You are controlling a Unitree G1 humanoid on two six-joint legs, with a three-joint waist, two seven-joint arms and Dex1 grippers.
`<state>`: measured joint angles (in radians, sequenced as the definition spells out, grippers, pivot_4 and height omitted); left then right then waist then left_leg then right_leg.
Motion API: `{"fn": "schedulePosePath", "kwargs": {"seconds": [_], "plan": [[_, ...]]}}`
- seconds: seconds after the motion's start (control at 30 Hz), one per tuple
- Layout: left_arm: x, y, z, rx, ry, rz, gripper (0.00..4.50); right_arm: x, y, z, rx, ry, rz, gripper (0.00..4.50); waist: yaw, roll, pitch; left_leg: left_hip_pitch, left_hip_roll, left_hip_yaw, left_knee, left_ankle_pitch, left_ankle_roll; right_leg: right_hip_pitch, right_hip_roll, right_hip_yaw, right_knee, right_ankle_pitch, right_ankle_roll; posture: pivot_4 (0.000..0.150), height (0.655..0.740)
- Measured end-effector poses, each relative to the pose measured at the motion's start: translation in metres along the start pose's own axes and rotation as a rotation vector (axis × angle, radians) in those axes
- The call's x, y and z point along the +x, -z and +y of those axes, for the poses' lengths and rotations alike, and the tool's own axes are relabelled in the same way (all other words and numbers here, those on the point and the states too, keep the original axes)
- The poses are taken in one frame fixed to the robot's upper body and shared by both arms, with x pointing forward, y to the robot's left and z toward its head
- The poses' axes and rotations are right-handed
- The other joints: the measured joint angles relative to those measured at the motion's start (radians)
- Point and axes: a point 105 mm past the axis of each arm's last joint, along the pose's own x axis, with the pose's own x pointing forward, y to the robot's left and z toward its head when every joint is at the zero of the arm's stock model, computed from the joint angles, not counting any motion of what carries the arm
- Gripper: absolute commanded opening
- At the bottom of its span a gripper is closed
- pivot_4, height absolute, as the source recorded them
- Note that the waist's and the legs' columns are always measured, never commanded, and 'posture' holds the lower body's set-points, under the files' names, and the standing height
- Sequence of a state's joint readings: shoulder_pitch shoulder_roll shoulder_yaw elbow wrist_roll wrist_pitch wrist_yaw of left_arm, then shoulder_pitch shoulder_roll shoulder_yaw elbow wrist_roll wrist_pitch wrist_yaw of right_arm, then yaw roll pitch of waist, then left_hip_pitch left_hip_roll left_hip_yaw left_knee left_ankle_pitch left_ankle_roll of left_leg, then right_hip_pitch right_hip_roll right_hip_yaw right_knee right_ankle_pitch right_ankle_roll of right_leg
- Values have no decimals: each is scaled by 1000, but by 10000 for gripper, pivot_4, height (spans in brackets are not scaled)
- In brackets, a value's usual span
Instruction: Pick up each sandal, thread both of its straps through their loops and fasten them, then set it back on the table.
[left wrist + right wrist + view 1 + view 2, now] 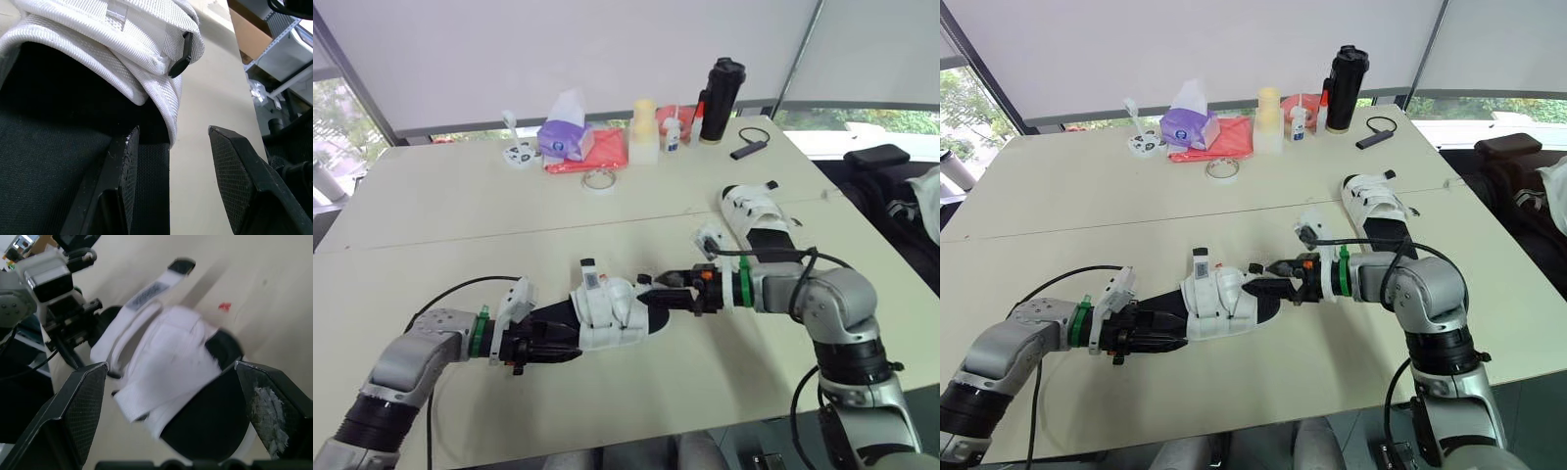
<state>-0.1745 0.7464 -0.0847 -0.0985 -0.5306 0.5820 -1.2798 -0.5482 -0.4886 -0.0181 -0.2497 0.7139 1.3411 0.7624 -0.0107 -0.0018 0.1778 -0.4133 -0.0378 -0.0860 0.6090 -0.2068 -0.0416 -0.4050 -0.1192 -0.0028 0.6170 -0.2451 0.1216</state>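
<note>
White mesh straps over a black footbed make up the sandal (607, 315) that lies on the cream bench (450, 235) between the two pincers, one end toward each. The left pincer (174, 131) stands open. One black finger (120, 181) lies over the footbed, the other is over bare bench just beside the sandal's edge, and nothing is clamped. The right pincer (653, 286) is spread wide at the sandal's other end, its tips close to the nearest strap; whether they touch it I cannot tell. A loose strap end with a black tab (588, 266) sticks up, nearer the left pincer than the right. A second, matching sandal (756, 223) lies on the bench behind the right pincer's wrist, well apart from the first.
</note>
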Motion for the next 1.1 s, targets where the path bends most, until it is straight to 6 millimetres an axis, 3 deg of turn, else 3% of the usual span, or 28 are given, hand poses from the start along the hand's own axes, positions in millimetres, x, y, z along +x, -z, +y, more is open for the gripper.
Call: {"fn": "schedulePosePath", "kwargs": {"seconds": [0.37,0.8,0.9,1.1], "plan": [[1,0,-1,2,5,-3,22829,-1,20,3,70,33,54,44544,2,0,0,-3,0,0,1,0,1,-1,0,0,-1,0,0,1500,7400],[1,0,-1,3,2,-4,22829,9,15,10,69,-4,31,44544,1,0,0,-4,0,0,1,0,1,-2,0,-1,-2,0,0,1500,7400],[1,0,-1,3,1,-4,22829,11,11,11,52,-3,28,36241,2,0,0,-4,0,0,1,0,1,-2,0,-1,-2,0,0,1500,7400],[1,0,-1,4,-2,-6,22829,13,10,13,38,-9,27,5314,2,0,0,-5,0,0,1,0,1,-2,0,-1,-2,0,0,1500,7400]]}}
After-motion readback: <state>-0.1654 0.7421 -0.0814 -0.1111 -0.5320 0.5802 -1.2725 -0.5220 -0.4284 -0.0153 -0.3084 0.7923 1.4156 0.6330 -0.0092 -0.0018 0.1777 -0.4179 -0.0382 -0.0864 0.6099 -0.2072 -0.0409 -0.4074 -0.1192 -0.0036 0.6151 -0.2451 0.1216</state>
